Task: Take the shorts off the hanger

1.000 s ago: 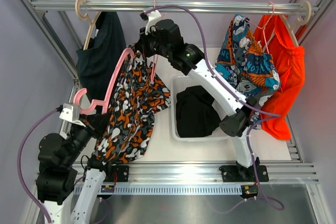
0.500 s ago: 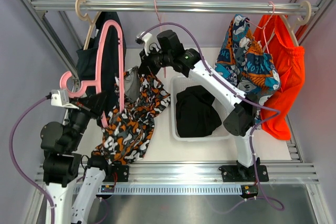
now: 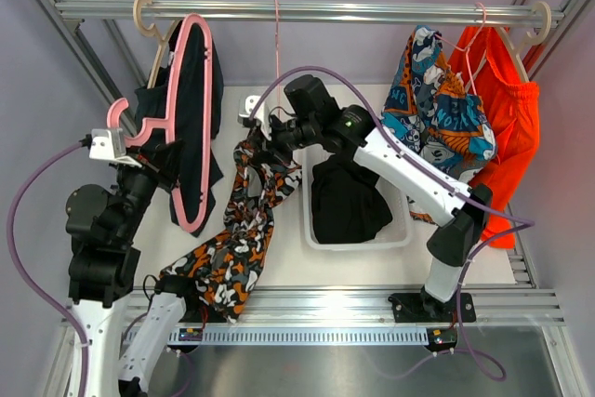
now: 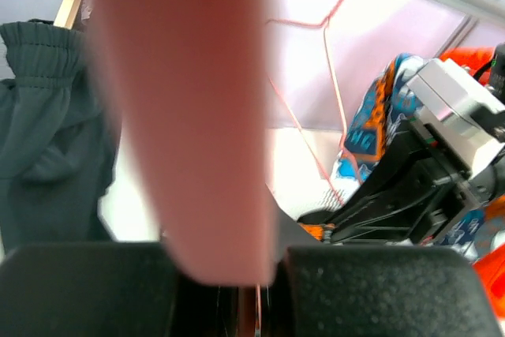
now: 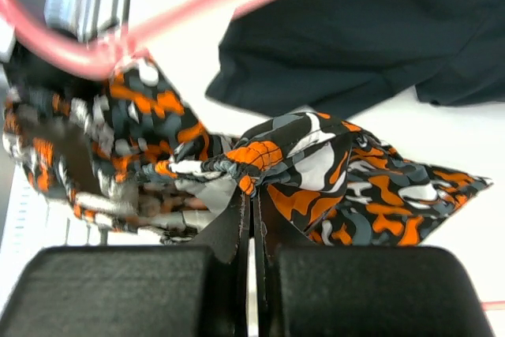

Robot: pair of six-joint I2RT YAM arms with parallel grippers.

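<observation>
A: Pink hanger [image 3: 177,90] is up at far left. The left gripper [image 3: 156,157] has its jaws clamped on the shaft, and we see it wedged between them in the wrist view.

B: Camo shorts [image 3: 244,230]?

A: Right gripper [image 3: 267,141] has its jaws nearly closed, pinching one thin fold. The rest trails down-left onto the table [image 3: 284,262], with the tail at the near edge.

B: Off the hanger?

A: We can't tell. From above they look apart, but the right wrist view shows camo cloth bunched right under the pink bar.

B: Risks?

A: The pinch is small, so we think a tug could slip the fold out and drop the shorts. If cloth is caught on the hanger's lower end, pulling apart drags both. The tail could also slide off the near edge. The hanger sits against the dark shorts [image 3: 200,53], so a swing could knock them.

B: Basket [image 3: 307,230]?

A: It holds the black shorts [image 3: 346,197], just right of the pinch.
</observation>
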